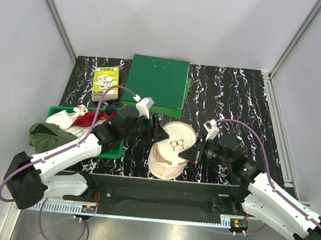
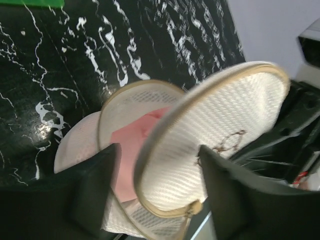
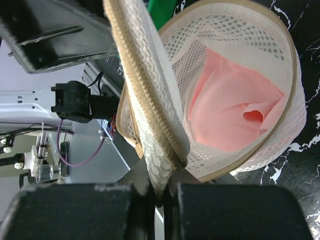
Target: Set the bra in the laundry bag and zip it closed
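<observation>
The black marbled table (image 1: 235,98) lies bare to the right of the laundry bag (image 1: 165,164). The bag's lower half sits just beside the near edge. My right gripper (image 3: 157,192) is pinched tight on the raised lid's zip rim. My left gripper (image 1: 159,134) stands wide, a finger on either side of that lid, gripping nothing. The bra (image 3: 225,110) lies inside the lower half, partly veiled by mesh. A green basket (image 1: 110,152) crowds the bag's left.
</observation>
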`<state>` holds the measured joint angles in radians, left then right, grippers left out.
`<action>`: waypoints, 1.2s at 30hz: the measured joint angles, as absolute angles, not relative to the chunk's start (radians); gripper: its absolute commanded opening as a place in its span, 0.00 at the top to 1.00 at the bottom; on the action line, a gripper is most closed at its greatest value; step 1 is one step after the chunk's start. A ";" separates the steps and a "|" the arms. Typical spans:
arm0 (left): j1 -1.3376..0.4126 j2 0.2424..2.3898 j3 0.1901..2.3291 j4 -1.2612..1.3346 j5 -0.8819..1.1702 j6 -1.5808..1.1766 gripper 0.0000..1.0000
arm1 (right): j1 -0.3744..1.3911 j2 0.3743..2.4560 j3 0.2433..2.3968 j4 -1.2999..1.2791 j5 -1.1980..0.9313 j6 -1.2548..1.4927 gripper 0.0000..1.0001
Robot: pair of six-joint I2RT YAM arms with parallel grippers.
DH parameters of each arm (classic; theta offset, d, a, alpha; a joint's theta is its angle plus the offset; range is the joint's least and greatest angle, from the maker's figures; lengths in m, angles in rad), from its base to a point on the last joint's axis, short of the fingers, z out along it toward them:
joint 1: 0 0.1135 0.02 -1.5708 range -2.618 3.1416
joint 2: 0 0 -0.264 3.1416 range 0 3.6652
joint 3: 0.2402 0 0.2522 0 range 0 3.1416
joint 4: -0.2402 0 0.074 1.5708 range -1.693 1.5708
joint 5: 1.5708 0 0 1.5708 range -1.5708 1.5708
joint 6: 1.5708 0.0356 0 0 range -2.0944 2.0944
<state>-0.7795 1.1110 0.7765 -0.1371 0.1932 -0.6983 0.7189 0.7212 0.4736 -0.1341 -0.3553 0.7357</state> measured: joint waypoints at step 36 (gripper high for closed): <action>-0.726 0.970 0.627 -0.138 0.257 -0.978 1.00 | 0.836 0.676 0.315 -0.245 -0.138 1.525 0.24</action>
<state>-0.7261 0.9699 0.6270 -0.1375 0.2573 -0.9775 0.8364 0.6762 0.3149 -0.2455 -0.1379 1.5246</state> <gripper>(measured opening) 0.027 0.780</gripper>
